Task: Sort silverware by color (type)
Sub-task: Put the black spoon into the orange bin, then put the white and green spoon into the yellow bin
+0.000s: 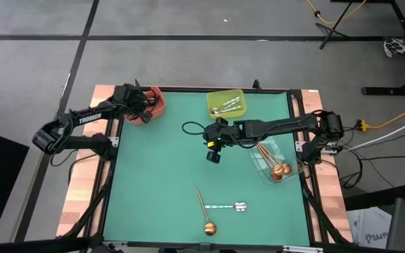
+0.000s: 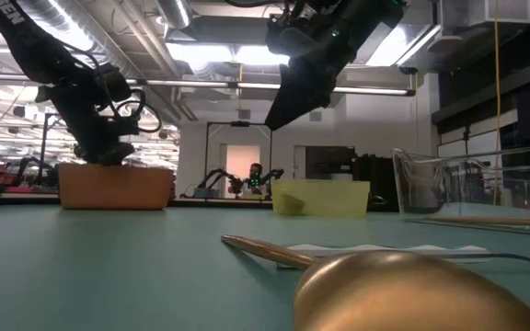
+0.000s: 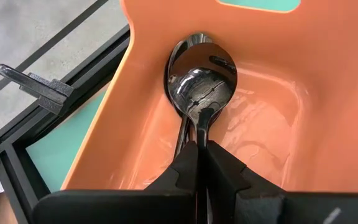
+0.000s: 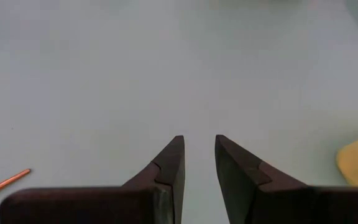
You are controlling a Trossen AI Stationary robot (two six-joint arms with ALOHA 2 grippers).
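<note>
Two spoons remain loose on the counter (image 1: 153,176) near 6 o'clock: a copper spoon (image 1: 204,213) and a silver spoon (image 1: 227,206). Left gripper (image 3: 199,155), at 10 o'clock inside the red bin (image 3: 291,93), pinches a black spoon (image 3: 202,84) to lay it with its kind. Right gripper (image 4: 199,163), slightly spread and empty, hovers mid-counter, probably heading for those two.

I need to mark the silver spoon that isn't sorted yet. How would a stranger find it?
Start at the green table and go to its near edge. Two spoons lie loose there: the silver spoon is flat and pale, beside the copper spoon with its round golden bowl.
</note>
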